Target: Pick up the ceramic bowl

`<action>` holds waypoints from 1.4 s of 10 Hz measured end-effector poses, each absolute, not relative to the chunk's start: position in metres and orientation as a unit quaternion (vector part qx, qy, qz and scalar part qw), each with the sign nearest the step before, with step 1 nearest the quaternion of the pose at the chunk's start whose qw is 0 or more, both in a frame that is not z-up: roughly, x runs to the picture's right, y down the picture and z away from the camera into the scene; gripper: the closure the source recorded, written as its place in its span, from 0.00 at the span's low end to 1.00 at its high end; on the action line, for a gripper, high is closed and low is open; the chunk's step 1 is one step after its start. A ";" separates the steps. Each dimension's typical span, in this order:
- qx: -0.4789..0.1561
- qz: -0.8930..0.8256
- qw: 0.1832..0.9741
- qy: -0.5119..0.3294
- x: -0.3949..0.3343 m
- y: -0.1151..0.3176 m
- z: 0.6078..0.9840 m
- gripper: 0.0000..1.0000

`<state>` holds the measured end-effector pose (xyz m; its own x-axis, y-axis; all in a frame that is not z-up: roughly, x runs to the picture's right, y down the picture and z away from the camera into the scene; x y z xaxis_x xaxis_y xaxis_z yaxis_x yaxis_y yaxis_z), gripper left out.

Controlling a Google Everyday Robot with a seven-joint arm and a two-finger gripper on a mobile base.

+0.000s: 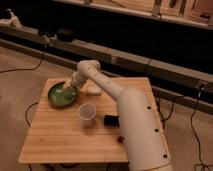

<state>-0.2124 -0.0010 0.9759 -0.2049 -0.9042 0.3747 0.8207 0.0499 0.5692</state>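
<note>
I can read no text, label, brand, number or sign anywhere here: not on the ceramic bowl [62, 95], not on my arm, not on the worktop [60, 137]. My claw [64, 88] sits at the ceramic bowl's far rim and bears no readable marking either.

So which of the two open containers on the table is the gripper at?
The ceramic bowl: wide, green, at the table's back left. The gripper sits over its rim; the small clear cup stands apart.
</note>
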 end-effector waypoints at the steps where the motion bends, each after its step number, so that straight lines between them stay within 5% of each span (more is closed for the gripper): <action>1: 0.044 -0.688 0.628 -0.360 -0.213 0.005 0.978 0.35; 3: 0.030 -0.684 0.634 -0.360 -0.209 0.011 0.981 0.35; 5: 0.022 -0.680 0.638 -0.361 -0.209 0.016 0.983 0.45; 10: -0.002 -0.667 0.650 -0.365 -0.209 0.024 0.986 0.97; 14: 0.011 -0.653 0.659 -0.373 -0.212 0.013 0.975 1.00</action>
